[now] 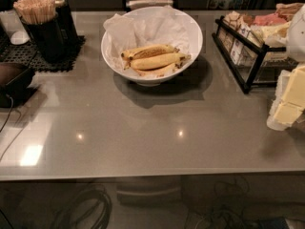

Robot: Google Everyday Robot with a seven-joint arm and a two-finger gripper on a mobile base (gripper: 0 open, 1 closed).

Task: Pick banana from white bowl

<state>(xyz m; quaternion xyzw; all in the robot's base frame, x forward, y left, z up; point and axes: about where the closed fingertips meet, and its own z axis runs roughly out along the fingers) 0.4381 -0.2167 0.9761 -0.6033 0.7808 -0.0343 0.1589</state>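
Note:
The white bowl stands at the back middle of the grey counter, lined with crumpled white paper. Three bananas lie in it side by side. The banana is the long, fairly straight pale-yellow one in the middle. A curved banana with a brown streak lies behind it, and a shorter, duller one lies in front. My gripper, white with pale yellow parts, hangs at the right edge of the view. It is well to the right of the bowl, nearer the front, and touches nothing in the bowl.
A black wire rack of packets stands right of the bowl, close to my arm. A black cup of wooden stirrers stands on a black mat at the back left. A dark device with a cable sits at the left edge. The counter's front edge runs across the view.

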